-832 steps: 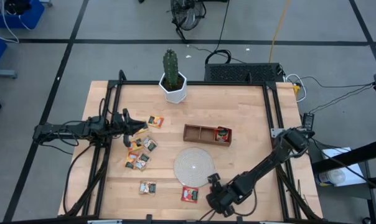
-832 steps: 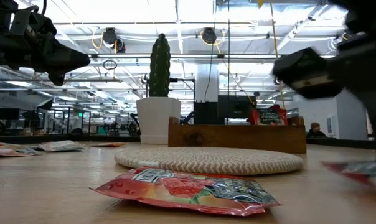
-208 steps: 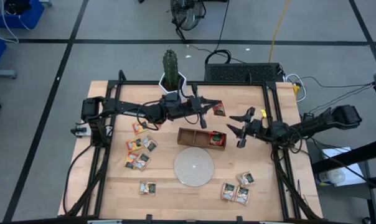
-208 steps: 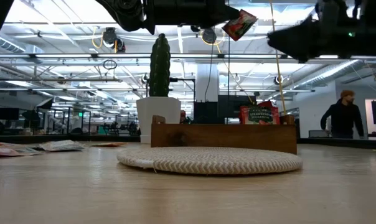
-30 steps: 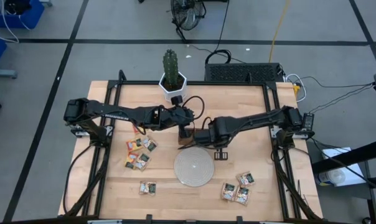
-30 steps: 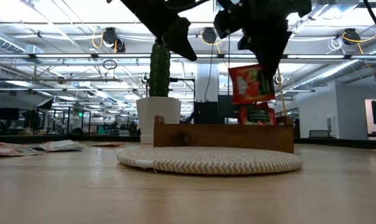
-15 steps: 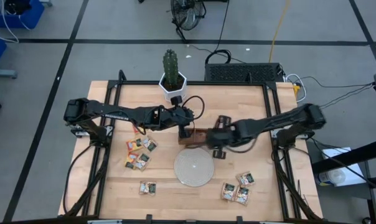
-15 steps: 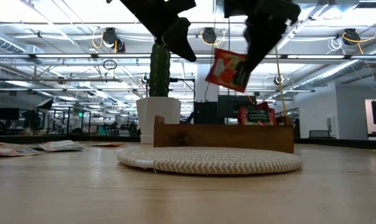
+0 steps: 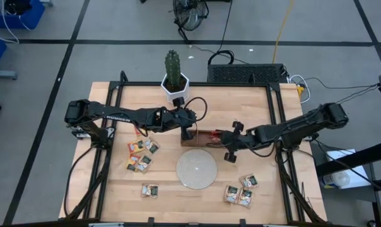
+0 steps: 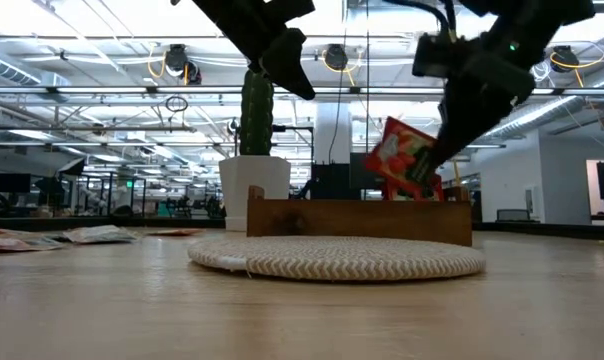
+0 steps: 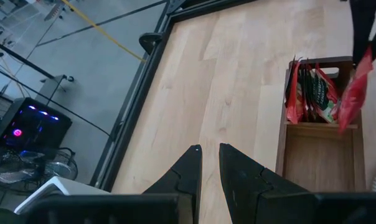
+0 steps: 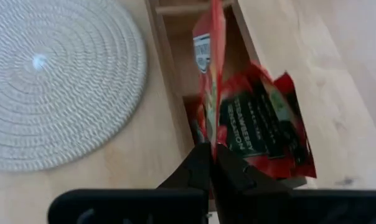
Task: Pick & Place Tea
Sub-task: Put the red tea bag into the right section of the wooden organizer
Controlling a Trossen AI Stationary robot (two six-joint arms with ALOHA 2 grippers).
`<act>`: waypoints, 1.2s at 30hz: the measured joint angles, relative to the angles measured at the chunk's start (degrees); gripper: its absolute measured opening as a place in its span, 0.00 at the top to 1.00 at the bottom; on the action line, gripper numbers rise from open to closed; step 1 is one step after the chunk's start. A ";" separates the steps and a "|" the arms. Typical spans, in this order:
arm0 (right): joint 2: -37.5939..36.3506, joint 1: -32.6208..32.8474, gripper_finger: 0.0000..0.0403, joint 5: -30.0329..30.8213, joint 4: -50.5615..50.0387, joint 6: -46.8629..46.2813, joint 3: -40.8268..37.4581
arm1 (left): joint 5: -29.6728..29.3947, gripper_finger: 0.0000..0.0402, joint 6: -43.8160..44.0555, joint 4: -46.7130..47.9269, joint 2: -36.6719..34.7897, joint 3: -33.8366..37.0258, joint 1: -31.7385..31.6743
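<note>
My right gripper (image 12: 211, 149) is shut on a red tea sachet (image 12: 206, 56) over the right compartment of the brown wooden tray (image 9: 203, 137), where other red sachets (image 12: 256, 130) stand on edge. In the low view the held sachet (image 10: 407, 160) hangs tilted just above the tray's wall (image 10: 357, 222). My left gripper (image 11: 210, 152) hovers over the tray's left end (image 11: 315, 165), its fingers slightly apart and holding nothing. More sachets lie flat on the table to the left (image 9: 142, 154) and right (image 9: 241, 189) of the round woven disc (image 9: 196, 169). My right gripper pinches the red sachet by one edge (image 12: 208, 134) between its two fingers (image 12: 197, 163). In the low view the fingers slant down at it from the upper right. The sachet hangs tilted below them, off the table; whether its lower corner touches the sachets in the tray, I cannot tell.
A potted cactus (image 9: 175, 79) stands at the far edge behind the tray. The woven disc (image 10: 337, 257) lies just in front of the tray. Black frame rails run along the table's left (image 9: 105, 126) and right (image 9: 279, 120) sides.
My right gripper has moved from near the table's front, beside the woven disc, to over the tray's right compartment. The red sachet swung up and tilted, and now hangs close above the tray. My left gripper has moved from the table's left side to over the tray's left end.
</note>
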State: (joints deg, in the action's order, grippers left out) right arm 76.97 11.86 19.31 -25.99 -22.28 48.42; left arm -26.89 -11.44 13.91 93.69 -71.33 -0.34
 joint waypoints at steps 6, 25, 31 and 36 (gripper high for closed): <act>0.02 -1.30 1.00 -1.20 6.43 0.59 -4.73 | 0.00 0.84 0.00 -0.37 0.00 -0.01 0.00; 0.02 -2.14 0.87 -1.07 10.74 2.48 -8.34 | 0.00 0.84 0.11 -0.42 0.00 -0.02 0.00; -1.92 -2.14 0.71 1.85 10.95 4.76 -8.34 | 0.00 0.84 0.13 -0.43 0.00 0.00 0.00; -5.85 -2.14 0.63 1.90 11.13 5.92 -8.34 | 0.00 0.84 0.11 -0.44 0.00 0.00 0.00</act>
State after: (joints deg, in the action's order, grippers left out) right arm 71.12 9.72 21.21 -14.85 -16.37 40.07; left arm -26.89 -11.33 13.47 93.69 -71.33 -0.34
